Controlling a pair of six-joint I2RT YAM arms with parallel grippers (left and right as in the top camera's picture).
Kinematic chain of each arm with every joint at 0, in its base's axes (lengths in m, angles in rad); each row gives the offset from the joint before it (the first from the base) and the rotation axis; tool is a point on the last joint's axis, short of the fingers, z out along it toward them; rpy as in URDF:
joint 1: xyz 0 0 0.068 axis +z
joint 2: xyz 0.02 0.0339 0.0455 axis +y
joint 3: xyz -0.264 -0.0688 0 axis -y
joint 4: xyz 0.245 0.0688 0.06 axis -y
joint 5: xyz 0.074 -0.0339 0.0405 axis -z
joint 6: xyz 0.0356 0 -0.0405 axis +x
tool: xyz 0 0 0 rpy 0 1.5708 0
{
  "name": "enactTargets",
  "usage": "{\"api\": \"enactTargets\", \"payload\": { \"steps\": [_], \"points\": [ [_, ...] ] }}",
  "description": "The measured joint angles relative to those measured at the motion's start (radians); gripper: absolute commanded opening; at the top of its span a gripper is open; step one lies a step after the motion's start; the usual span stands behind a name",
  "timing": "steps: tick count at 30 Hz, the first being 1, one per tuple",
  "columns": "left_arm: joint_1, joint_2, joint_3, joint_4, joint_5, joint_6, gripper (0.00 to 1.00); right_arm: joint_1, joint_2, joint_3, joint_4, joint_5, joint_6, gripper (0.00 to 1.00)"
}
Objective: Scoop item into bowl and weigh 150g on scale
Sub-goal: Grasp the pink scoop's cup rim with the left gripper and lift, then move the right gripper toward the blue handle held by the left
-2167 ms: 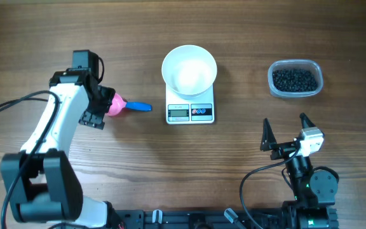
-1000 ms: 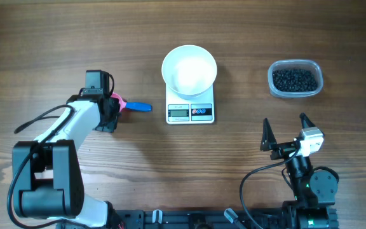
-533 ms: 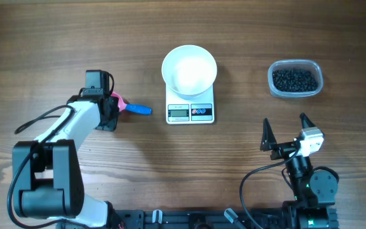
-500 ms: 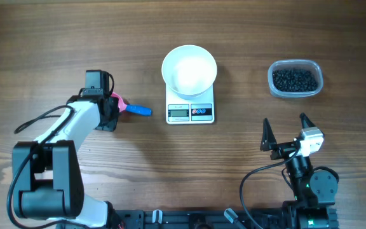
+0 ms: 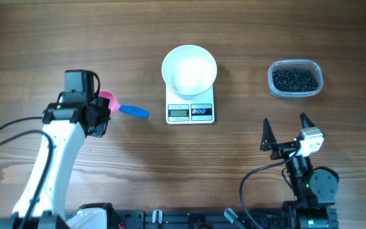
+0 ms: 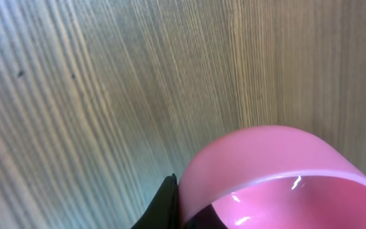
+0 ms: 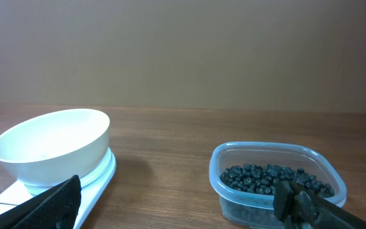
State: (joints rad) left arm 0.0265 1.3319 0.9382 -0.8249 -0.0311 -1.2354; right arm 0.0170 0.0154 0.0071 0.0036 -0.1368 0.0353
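Left gripper (image 5: 101, 107) is clamped on the pink scoop (image 5: 108, 98) at the cup end. The blue handle (image 5: 134, 111) sticks out to the right, toward the scale (image 5: 190, 112) but well short of it. In the left wrist view the pink cup fills the lower right, with wood grain behind; I can't tell if it touches the table (image 5: 170, 165). The white bowl (image 5: 189, 70) sits on the scale's platform, looks empty, and overhangs the back edge. The display is unreadable. The black beads (image 5: 293, 79) are all in the clear plastic tub (image 5: 317, 69), well right of the scale. Right gripper (image 5: 287, 130) is near the front edge, below the tub, jaws wide apart, holding nothing.
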Motion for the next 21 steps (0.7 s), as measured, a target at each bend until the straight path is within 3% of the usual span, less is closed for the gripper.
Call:
{"api": "enactTargets", "payload": {
  "steps": [6, 15, 18, 21],
  "points": [
    [0.0, -0.098, 0.0, -0.058, 0.012, 0.007, 0.04, 0.0, 0.0, 0.0, 0.01, -0.037, 0.069, 1.0],
    [0.0, -0.156, 0.0, -0.092, 0.056, 0.008, 0.04, 0.0, 0.0, 0.0, 0.022, -0.167, 0.687, 1.0],
    [0.0, -0.156, 0.0, -0.107, 0.065, 0.011, 0.04, 0.0, 0.0, 0.0, 0.044, -0.189, 0.797, 1.0],
    [0.0, -0.156, 0.001, -0.111, 0.074, 0.011, 0.04, 0.0, 0.0, 0.001, 0.099, -0.228, 0.78, 1.0]
  ]
}}
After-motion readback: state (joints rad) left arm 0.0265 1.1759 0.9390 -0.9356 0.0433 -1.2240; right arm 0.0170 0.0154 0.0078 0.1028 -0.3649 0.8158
